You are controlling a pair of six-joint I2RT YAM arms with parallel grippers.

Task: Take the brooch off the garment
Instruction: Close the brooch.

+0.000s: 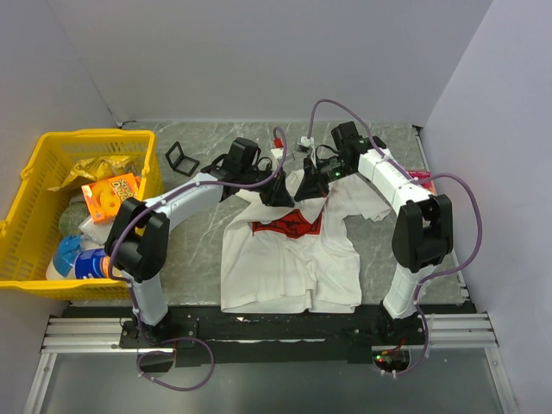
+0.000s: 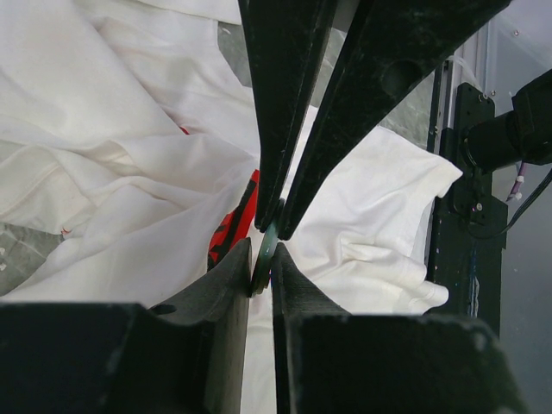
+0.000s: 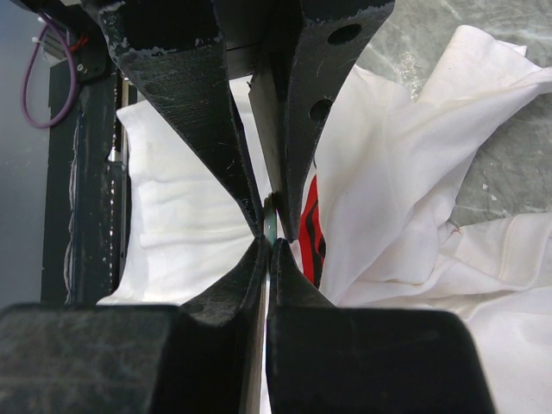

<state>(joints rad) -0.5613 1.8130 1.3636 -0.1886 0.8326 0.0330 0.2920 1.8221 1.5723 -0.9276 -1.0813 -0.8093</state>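
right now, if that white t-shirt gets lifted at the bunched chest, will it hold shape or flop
Likely floppy: the T-shirt lies in soft folds and creases, so it should drape from any lifted spot. It looks thin and light, so pulling the brooch may drag cloth along rather than leave it flat.

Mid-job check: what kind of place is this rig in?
Probably a lab test cell: plain pale partition walls box in a grey stone-patterned tabletop, silver metal rails along its near edge, yellow plastic basket of packages beside.
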